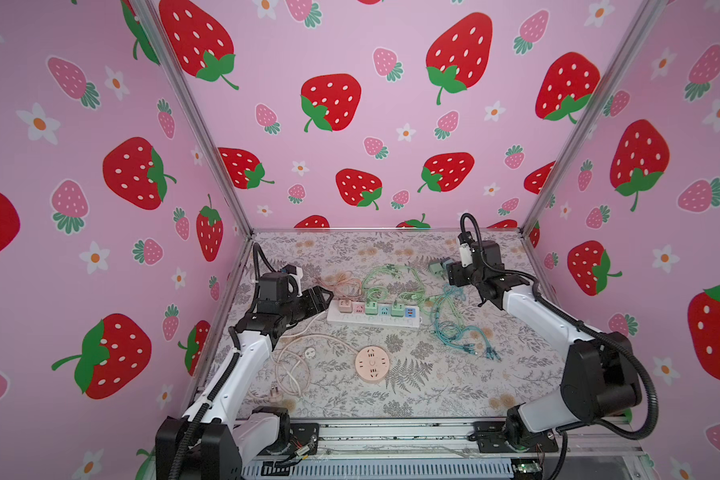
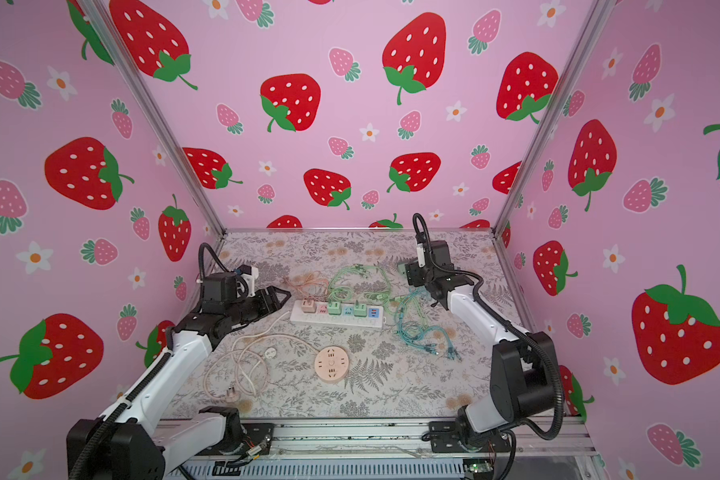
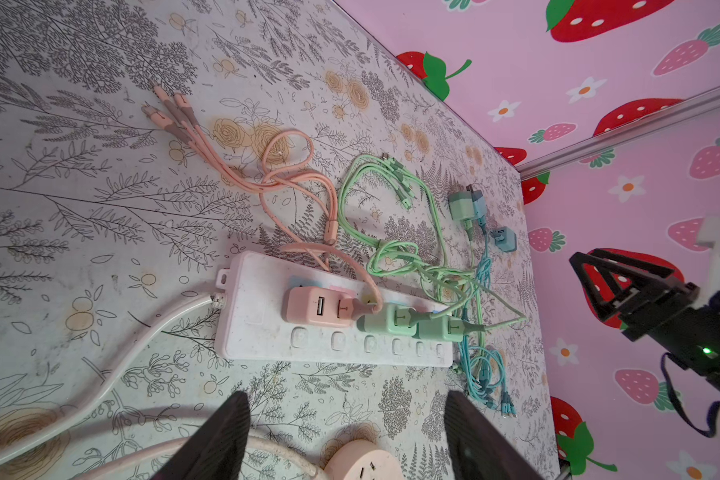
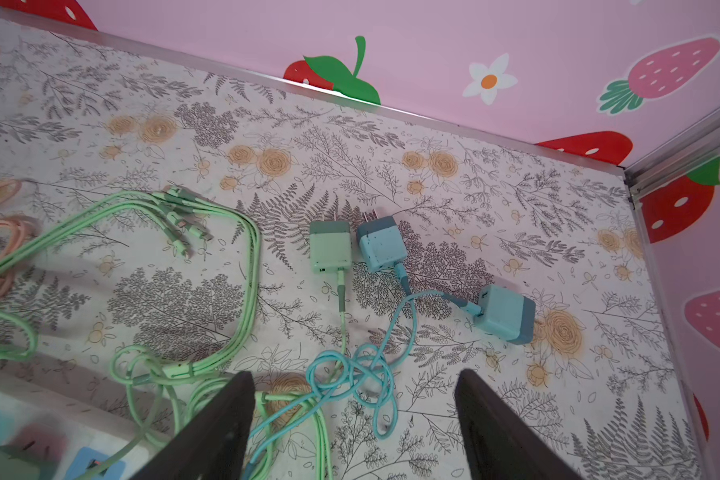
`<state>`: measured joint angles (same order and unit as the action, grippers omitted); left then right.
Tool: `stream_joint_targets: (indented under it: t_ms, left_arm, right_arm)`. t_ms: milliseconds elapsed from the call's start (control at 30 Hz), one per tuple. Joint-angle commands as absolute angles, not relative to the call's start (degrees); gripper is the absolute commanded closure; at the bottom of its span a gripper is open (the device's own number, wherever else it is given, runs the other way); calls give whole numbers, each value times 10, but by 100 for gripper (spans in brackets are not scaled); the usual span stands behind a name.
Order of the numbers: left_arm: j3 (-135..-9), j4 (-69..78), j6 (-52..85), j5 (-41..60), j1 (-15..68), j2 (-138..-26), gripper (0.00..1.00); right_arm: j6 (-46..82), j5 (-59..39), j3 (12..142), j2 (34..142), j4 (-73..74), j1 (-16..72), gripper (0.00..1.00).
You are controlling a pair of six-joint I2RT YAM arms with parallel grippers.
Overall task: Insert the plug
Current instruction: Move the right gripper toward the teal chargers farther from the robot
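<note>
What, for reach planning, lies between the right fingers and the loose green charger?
Its green cord and a looped blue cable, shown in the right wrist view.

**Lighting and image quality.** Diffuse, even light fills the enclosure. In both top views the pink strawberry walls (image 1: 391, 124) and the floral table (image 1: 454, 386) appear bright and low in contrast. Wide-angle distortion splays the aluminium posts (image 1: 228, 187) outward and stretches the prints toward the edges. Shadows are soft-edged, as beside the white cord (image 3: 159, 322) in the left wrist view. The left gripper (image 3: 348, 401) fingers (image 3: 221, 432) and the right gripper (image 4: 356, 374) fingers (image 4: 213, 428) render dark and blurred. The power strip (image 4: 51, 428) near the right wrist lens is out of focus.
</note>
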<state>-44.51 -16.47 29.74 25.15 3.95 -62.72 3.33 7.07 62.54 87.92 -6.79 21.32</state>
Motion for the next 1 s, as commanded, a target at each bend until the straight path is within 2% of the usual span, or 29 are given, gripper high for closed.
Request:
stream_joint_targets:
  t_ms: [0,233,467,700,800,967]
  left_arm:
    - [-463,-195,287,256,36,-608,22]
    - [-483,-236,269,255,37,-592,22]
    - [-486,-252,264,255,37,-573,22]
    - [-484,-252,263,257,37,-571,22]
    - [-483,-249,264,260,36,-572,22]
    - [-486,-250,264,272,37,-571,22]
  right_arm:
    - [23,88,664,911,-75,202,23]
    - [75,107,696,976,-84,163,24]
    - [186,71,711,1030,-73,95,26]
    - [242,47,709,1062,-57,63,30]
    - [188,39,719,1074,-57,62,33]
    - [-52,52,743,1086,-61,61,39]
